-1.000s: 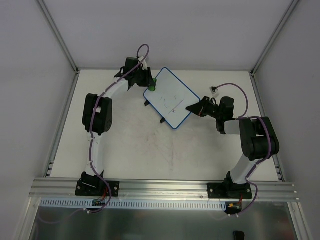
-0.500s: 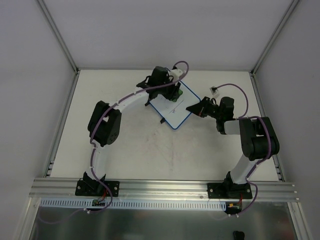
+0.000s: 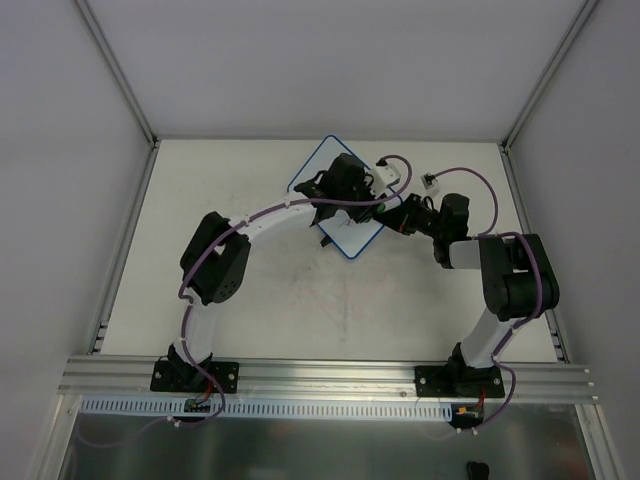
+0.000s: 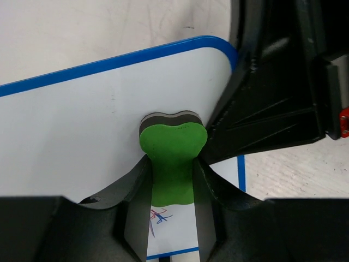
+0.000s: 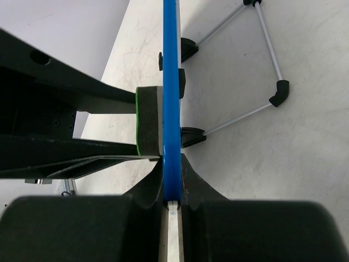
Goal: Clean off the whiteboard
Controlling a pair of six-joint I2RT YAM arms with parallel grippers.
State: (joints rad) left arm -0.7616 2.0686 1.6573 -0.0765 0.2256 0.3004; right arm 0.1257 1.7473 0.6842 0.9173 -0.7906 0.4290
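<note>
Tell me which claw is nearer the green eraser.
Left. The left claw is shut on the eraser, pressing it against the whiteboard face. The right claw clamps the whiteboard's edge just beside the eraser.

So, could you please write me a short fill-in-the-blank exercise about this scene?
1. The left gripper is shut on a ____ eraser.
2. The eraser touches the whiteboard, whose rim is ____.
3. The right gripper is shut on the ____'s edge.
Missing words: green; blue; whiteboard.

The whiteboard (image 3: 316, 168), white and blue-rimmed, sits diagonally at the table's (image 3: 250, 300) far middle, with small blue scribbles near one edge.
</note>
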